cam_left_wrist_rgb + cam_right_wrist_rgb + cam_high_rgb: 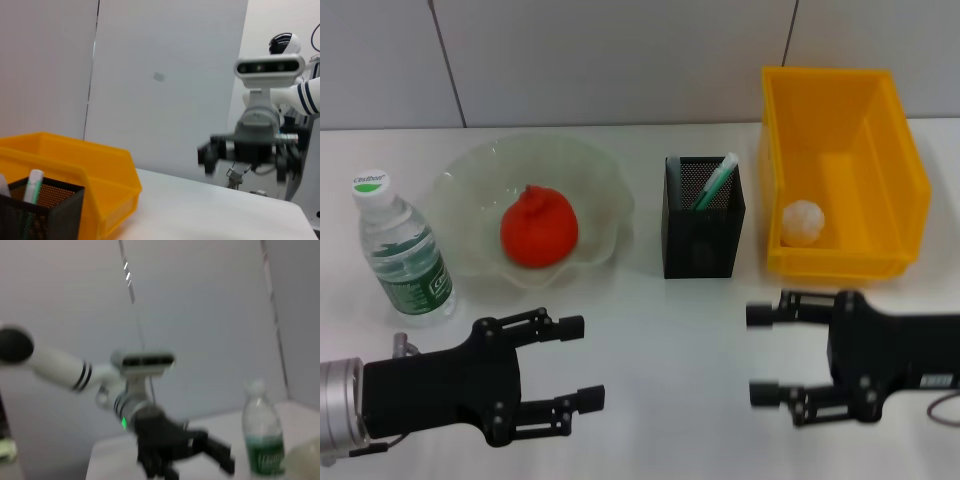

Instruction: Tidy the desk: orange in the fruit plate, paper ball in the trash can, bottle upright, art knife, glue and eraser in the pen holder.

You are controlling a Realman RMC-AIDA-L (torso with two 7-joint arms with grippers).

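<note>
Both hands are well above the near part of the worktop [650, 330] with fingers spread apart and nothing between them: the left hand [575, 362] in front of the bottle [400, 250], the right hand [760, 355] in front of the yellow trash can [900, 180]. By the look of things the tidying is done: the orange [540, 230] lies in the fruit plate [460, 190], the paper ball [803, 222] rests inside the trash can, the bottle stands upright, and the pen holder [700, 245] holds a green-tipped item, though its other contents are hidden. What remains is probably pulling both arms back; do it straight towards the body, keeping the left clear of the nearby bottle.
</note>
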